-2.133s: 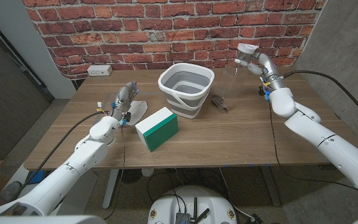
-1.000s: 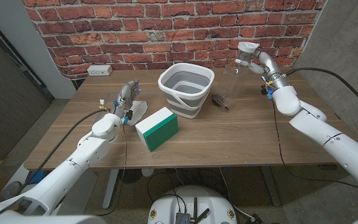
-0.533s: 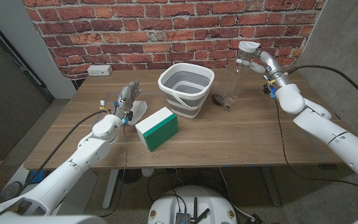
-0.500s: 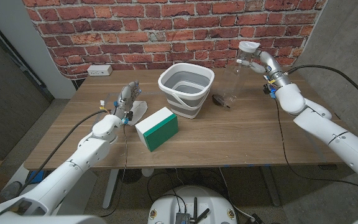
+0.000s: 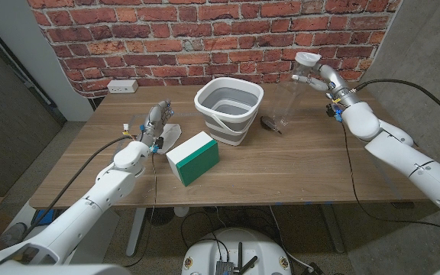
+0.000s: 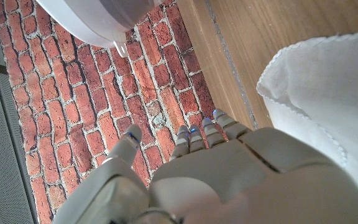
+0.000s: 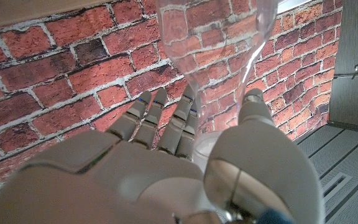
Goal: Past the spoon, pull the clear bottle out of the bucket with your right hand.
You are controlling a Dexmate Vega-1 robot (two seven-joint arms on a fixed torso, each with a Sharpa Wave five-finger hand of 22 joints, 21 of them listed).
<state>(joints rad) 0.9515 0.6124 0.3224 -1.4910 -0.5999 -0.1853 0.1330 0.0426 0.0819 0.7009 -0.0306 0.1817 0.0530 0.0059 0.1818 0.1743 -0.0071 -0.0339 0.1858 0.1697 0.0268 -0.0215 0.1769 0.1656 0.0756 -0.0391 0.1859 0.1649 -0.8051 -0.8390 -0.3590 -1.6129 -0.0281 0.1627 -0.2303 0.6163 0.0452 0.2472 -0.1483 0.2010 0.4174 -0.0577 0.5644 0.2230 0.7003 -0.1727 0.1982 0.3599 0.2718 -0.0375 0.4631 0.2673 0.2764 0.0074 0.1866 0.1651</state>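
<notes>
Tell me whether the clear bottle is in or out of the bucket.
Out. The right hand holds the clear bottle by its top, upright, beside the bucket, above the spoon.

The clear bottle (image 5: 289,98) in the right robot hand (image 5: 312,72) looks like glossy see-through plastic. The bucket (image 5: 229,110) is smooth matt plastic. White cloth (image 6: 328,87) lies beside the left robot hand (image 5: 155,118) on the wood-grain desk (image 5: 296,164).

Collapsible grey-and-white plastic bucket (image 5: 229,109) stands mid-surface; dark spoon (image 5: 270,124) lies just right of it. Green-and-white box (image 5: 193,157) (front-left) blocks that approach. Bare wooden surface (image 5: 304,164) lies open at right.
</notes>
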